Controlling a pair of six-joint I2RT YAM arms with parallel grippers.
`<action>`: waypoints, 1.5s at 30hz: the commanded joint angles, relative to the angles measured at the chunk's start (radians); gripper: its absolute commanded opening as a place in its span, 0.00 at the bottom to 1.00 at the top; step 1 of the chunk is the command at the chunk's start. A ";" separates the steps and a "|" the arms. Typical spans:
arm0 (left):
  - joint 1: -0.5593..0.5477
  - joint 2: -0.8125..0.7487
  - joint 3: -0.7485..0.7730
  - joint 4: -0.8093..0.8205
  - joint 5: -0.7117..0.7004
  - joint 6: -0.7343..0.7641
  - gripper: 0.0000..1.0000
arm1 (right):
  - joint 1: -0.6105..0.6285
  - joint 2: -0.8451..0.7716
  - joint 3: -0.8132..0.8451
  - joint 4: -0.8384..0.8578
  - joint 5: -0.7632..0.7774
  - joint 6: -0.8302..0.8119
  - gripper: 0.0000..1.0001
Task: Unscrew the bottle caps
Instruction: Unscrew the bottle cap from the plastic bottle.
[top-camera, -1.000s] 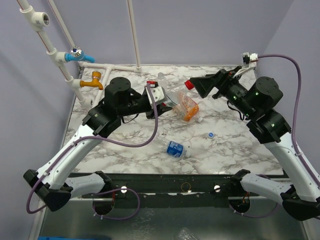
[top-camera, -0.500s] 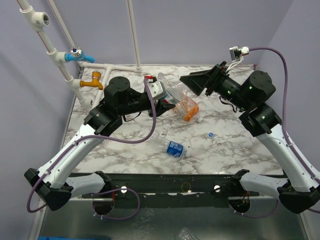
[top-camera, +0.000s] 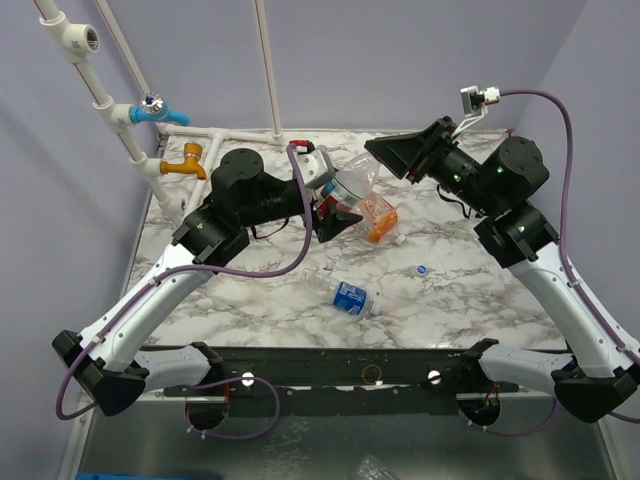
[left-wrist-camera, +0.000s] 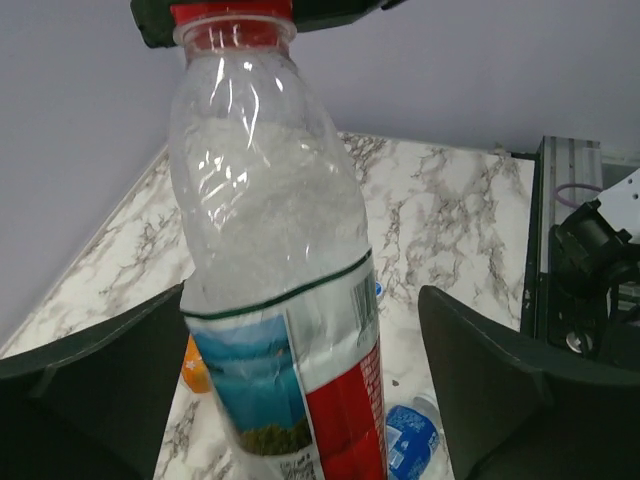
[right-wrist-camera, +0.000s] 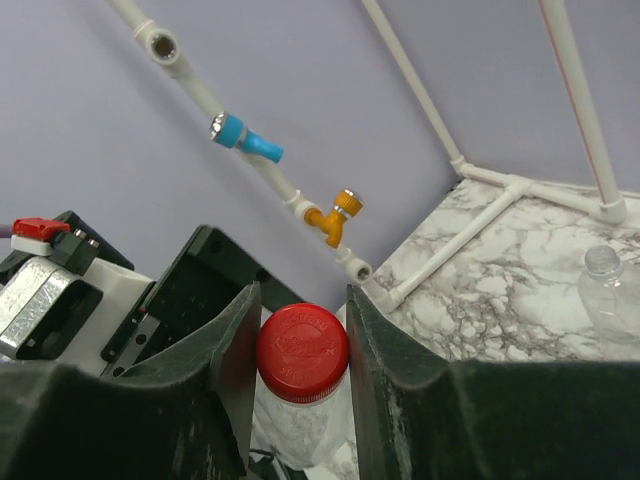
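**Red cap pinched from above, bottle framed from below**

We see the red-labelled bottle (left-wrist-camera: 280, 300) raised off the marble surface (top-camera: 470, 300), just above the centre of the overhead view and tilted toward the upper right. The right hand (top-camera: 385, 158) comes in from the upper right and pinches the red cap (right-wrist-camera: 302, 350). In its wrist view the two fingers (right-wrist-camera: 235, 350) press against either side of the cap.

The left hand (top-camera: 335, 215) reaches in from the left and stands spread around the lower body of the bottle. In its wrist view one finger (left-wrist-camera: 100, 380) sits right at the bottle's edge. The other, at the right of the frame, stands off with a visible gap.

The orange bottle (top-camera: 377, 217) lies on the surface just below and right of the raised one. The blue-labelled bottle (top-camera: 352, 298) lies on its side lower down, near the centre. A blue-and-white cap (top-camera: 421, 269) lies loose to its upper right. The plain, open-necked bottle (right-wrist-camera: 605, 290) stands near the white pipes at the back.
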 joint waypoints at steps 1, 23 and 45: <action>-0.011 0.011 0.027 0.032 0.029 -0.104 0.99 | 0.015 0.038 0.026 -0.005 -0.085 -0.039 0.16; 0.002 -0.002 0.009 -0.065 0.230 -0.175 0.41 | 0.015 0.033 0.045 -0.034 -0.303 -0.234 0.14; 0.005 -0.065 -0.113 0.092 -0.151 -0.067 0.00 | 0.068 0.157 0.225 -0.216 0.082 -0.137 0.99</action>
